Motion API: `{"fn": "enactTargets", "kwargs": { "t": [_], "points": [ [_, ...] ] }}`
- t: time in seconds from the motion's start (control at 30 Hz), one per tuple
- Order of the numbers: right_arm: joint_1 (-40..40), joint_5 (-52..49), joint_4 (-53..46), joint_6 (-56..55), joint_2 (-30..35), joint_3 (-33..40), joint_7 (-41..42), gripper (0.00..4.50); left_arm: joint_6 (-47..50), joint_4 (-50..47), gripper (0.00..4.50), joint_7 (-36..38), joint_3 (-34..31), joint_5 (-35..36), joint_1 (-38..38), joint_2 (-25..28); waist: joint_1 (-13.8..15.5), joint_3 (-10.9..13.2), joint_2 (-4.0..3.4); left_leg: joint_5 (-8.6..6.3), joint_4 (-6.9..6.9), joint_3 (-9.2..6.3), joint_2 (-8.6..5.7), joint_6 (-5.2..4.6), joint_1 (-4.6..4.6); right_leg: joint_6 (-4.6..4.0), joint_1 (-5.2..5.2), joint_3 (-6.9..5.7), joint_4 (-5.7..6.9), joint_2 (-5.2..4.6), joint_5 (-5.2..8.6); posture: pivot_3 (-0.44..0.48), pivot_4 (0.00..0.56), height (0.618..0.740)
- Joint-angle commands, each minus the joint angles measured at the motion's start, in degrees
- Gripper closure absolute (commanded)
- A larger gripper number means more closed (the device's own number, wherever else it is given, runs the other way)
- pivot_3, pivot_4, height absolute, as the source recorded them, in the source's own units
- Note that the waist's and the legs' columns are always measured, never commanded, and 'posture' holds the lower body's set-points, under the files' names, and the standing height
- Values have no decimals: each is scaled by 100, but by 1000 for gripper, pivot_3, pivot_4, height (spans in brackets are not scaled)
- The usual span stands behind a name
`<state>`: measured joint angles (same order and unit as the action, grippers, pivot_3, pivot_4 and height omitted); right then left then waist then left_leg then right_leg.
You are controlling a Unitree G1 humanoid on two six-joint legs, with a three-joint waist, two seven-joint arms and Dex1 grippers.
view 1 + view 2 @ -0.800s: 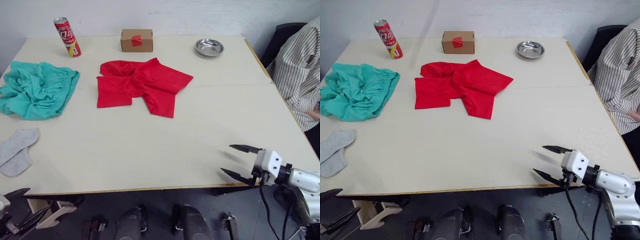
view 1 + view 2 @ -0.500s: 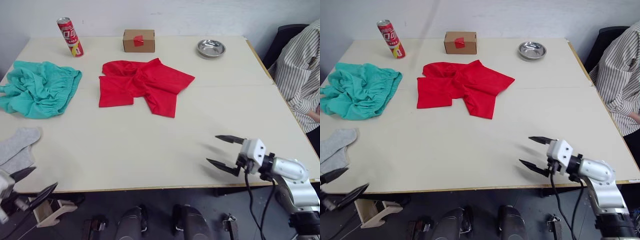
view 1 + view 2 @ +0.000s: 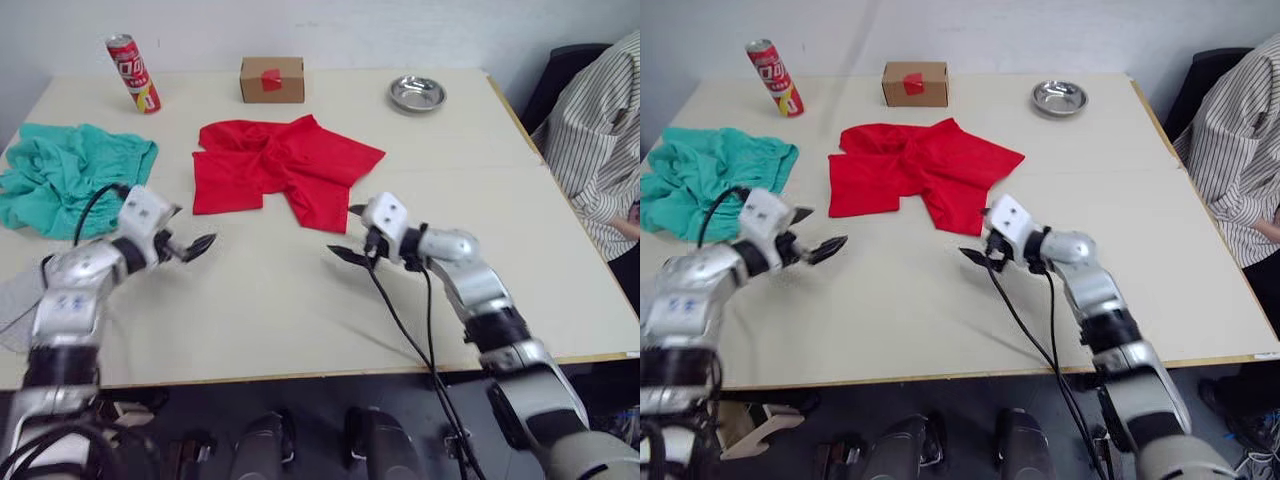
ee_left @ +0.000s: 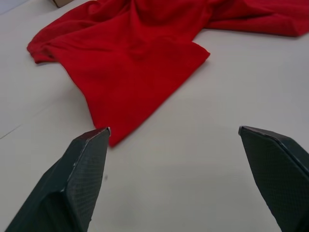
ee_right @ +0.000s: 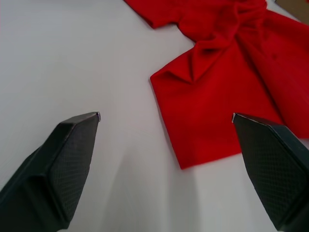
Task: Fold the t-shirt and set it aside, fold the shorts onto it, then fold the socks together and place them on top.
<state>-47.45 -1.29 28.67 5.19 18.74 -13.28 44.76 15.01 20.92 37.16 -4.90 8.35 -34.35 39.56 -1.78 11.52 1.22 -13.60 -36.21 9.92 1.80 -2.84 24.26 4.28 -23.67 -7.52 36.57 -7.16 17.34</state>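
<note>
The red t-shirt (image 3: 285, 168) lies crumpled and spread at the middle back of the table, also seen in the wrist views (image 4: 140, 58) (image 5: 231, 96). The teal shorts (image 3: 62, 172) lie bunched at the left. A grey bit of the socks (image 3: 14, 300) shows at the left edge, mostly hidden behind my left arm. My left gripper (image 3: 188, 229) hovers open just left of the shirt's near left corner. My right gripper (image 3: 344, 232) is open just in front of the shirt's near right corner. Neither gripper holds anything.
A red can (image 3: 132, 73), a cardboard box (image 3: 271, 79) and a metal bowl (image 3: 416, 93) stand along the back of the table (image 3: 300, 310). A person in a striped shirt (image 3: 600, 140) sits at the right edge.
Both arms have come up from the table's front edge to the shirt's near side, the left from the front left, the right from the front right. Both grippers stay open.
</note>
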Motion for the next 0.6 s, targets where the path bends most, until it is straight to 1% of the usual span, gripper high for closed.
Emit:
{"fn": "enactTargets", "kwargs": {
  "t": [0.03, 0.17, 0.27, 0.33, 0.43, 0.53, 0.6],
  "points": [
    [-693, 179, 1189, -227, -261, 140, -367, 20, -575, 1303, 0, -14, 378, -495, -811, -179, -11, 0, 0, 2, -2, 1, 0, -1, 2, 1, -2, 0, 2, 20, 0, 0, 150, 740],
    [-1417, 352, 2727, -351, -516, 161, -481, 20, -1185, 3284, 0, -303, 728, -996, -1996, -582, -27, -1, 1, 3, -1, 8, 7, 0, 1, 6, -4, 13, -3, 39, 1, 0, 150, 740],
    [-1780, 363, 3463, -240, -660, 217, -292, 20, -1338, 4393, 0, -437, 848, -1242, -2606, -829, -41, -1, 2, 3, -4, 9, 8, 0, -1, 9, -3, 16, 2, 41, 3, 0, 150, 740],
    [-1975, 335, 3809, -87, -757, 290, -143, 20, -1403, 4915, 0, -585, 904, -1407, -2857, -936, -55, -3, 4, 3, -14, 10, 8, 0, -3, 9, -2, 18, 17, 41, 3, 0, 150, 740],
    [-2133, 345, 4111, 144, -873, 358, 121, 633, -1329, 5334, 616, -641, 893, -1530, -2956, -1034, -109, -8, 7, 3, -23, 9, 9, 1, -11, 10, 1, 22, 33, 40, 3, 0, 150, 740],
    [-2192, 403, 4216, 284, -938, 373, 359, 1642, -1263, 5505, 1525, -595, 930, -1629, -2942, -1081, -141, -36, 6, 3, -28, 8, 10, 2, -15, 9, 2, 25, 43, 38, 3, 0, 150, 740],
    [-2195, 427, 4245, 281, -969, 410, 334, 2342, -1237, 5549, 2182, -577, 952, -1687, -2919, -1097, -146, -66, 7, 3, -28, 7, 12, 4, -19, 9, 4, 26, 45, 39, 3, 0, 150, 740]
  ]
}}
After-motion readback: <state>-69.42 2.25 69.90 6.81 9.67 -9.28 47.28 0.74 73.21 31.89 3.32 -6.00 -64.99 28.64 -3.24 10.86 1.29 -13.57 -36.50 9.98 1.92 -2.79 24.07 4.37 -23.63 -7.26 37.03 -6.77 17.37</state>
